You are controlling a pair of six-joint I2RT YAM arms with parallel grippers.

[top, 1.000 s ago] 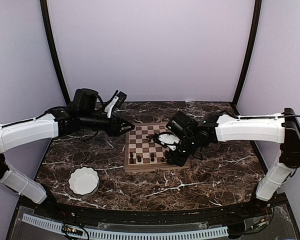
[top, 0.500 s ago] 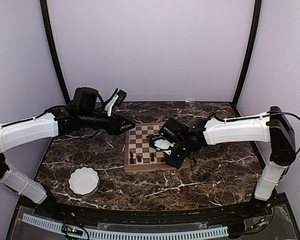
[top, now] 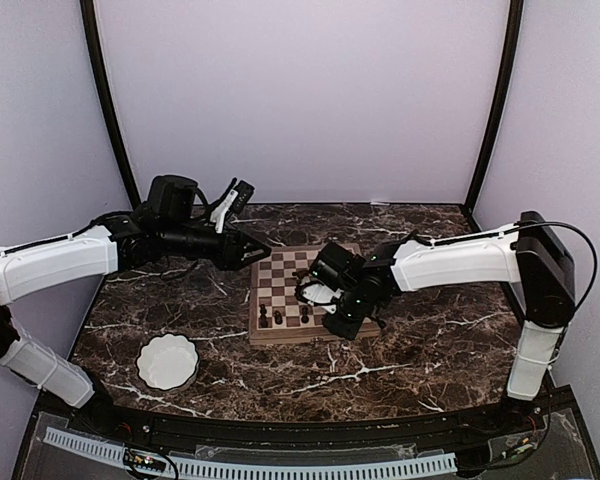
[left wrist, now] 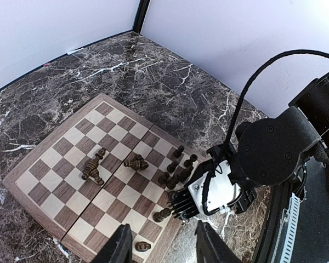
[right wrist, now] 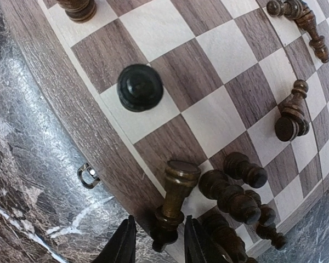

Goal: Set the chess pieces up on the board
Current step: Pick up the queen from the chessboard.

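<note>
The board lies mid-table. Three chess pieces stand in its near row. My right gripper hangs low over the near right edge. In the right wrist view its jaws straddle one end of a tilted brown chess piece, with a gap on the left side, so it is open. A dark pawn stands further along, and several pieces crowd together on the right. Others lie toppled mid-board. My left gripper hovers at the board's far left corner, open and empty.
A white scalloped bowl sits on the marble table near the front left. The board's metal clasp juts from its near rim. Black frame posts rise at the back corners, and the right arm's cable loops above the board.
My right arm has moved down at the board's near edge, its jaws opening slightly round the piece. The left arm has not moved.
</note>
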